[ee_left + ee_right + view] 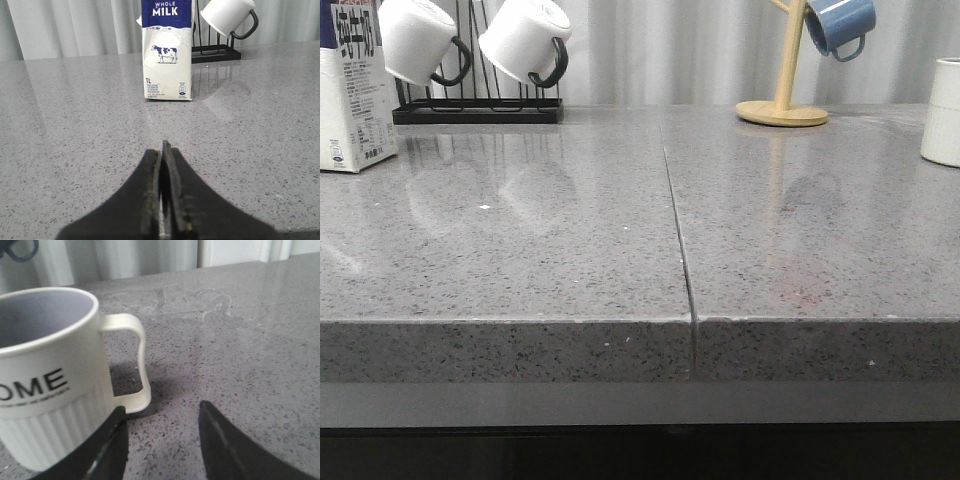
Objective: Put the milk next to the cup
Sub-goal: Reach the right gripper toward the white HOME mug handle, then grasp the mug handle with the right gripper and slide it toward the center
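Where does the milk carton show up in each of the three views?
Front view: milk carton at the far left edge, cut off by the frame.
Left wrist view: upright, centre top, beyond the left gripper.
Right wrist view: not in it.
Shared landmark: the black mug rack beside the carton.

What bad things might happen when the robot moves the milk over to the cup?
The tall white milk carton with a blue top is narrow, so a nudge from the shut left pincer might tip it. The right pincer sits open beside the cream ribbed HOME mug's handle and could bump it.
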Controlling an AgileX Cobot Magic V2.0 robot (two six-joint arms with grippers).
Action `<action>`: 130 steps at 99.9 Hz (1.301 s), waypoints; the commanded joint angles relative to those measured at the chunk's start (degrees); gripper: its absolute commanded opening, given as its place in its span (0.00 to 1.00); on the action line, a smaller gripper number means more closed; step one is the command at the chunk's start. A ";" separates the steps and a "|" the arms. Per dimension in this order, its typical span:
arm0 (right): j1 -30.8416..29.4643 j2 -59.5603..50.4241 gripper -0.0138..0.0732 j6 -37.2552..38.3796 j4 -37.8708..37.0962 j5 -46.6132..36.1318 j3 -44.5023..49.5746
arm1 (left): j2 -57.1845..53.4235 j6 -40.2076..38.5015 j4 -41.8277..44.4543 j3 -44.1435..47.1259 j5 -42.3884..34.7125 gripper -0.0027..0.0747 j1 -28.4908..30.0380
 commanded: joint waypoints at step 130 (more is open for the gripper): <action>10.56 0.93 0.08 0.77 -6.49 8.49 -18.61 | -1.78 -0.04 -0.54 2.61 -4.46 0.01 0.03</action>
